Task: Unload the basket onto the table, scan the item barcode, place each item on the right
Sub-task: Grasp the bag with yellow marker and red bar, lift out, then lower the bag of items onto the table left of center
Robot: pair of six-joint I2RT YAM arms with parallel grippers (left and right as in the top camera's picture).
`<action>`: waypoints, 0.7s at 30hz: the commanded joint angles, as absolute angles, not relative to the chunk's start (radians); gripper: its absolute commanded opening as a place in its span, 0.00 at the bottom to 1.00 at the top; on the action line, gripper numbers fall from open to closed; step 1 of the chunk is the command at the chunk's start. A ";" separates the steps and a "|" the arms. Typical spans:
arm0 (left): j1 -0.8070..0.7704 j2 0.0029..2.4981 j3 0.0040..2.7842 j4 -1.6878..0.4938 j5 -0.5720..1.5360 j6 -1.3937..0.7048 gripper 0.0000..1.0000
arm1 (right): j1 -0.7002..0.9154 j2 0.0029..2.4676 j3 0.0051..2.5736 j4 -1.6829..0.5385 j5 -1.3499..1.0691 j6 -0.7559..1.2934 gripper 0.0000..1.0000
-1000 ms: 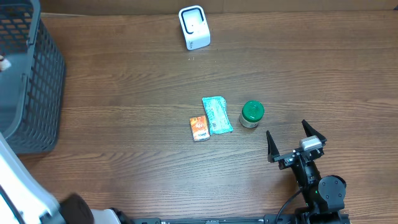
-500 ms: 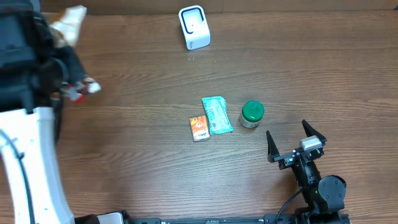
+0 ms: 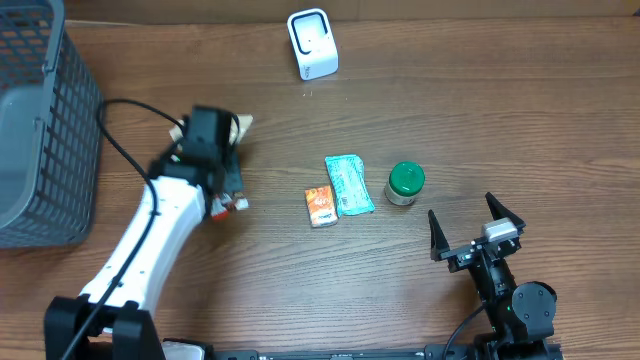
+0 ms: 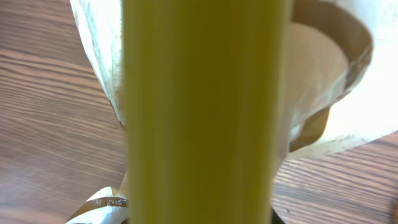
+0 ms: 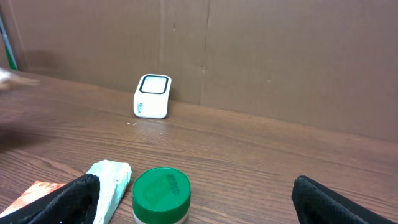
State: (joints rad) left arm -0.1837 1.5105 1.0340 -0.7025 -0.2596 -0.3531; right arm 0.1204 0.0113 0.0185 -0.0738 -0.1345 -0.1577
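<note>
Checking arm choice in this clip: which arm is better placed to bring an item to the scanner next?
Probably left: the left gripper is shut on a yellow-and-white pack, ready to carry to the scanner; the right gripper is open and empty.

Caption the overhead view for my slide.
Left claw grips a pale-wrapped item away from the white scanner; right claw open by the jar.

We record a dark brown wood-grain table top (image 3: 500, 120) filling the overhead view, its planks running left to right. A plain brown cardboard panel wall (image 5: 280, 56) stands upright along the table's far edge, with vertical seams visible. A grey plastic lattice basket (image 3: 75, 140) sits at the table's left edge. We find the lighting even, shadows soft, with a faint sheen on the wood.
</note>
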 commanded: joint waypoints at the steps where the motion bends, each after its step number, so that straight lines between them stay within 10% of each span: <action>1: -0.205 1.504 0.920 -0.604 -0.305 -0.375 0.04 | 0.122 0.004 0.008 -0.070 -0.143 -0.159 1.00; 16: -0.216 1.519 0.654 -0.233 -0.228 -0.240 0.06 | 0.122 0.004 0.008 -0.070 -0.143 -0.159 1.00; 21: -0.216 1.519 0.653 -0.205 -0.213 -0.231 0.38 | 0.122 0.004 0.008 -0.070 -0.143 -0.159 1.00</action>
State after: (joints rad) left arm -0.2100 1.5131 0.6567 -0.2192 -0.2344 -0.2607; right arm 0.1204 0.0109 0.0185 -0.0746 -0.1349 -0.1577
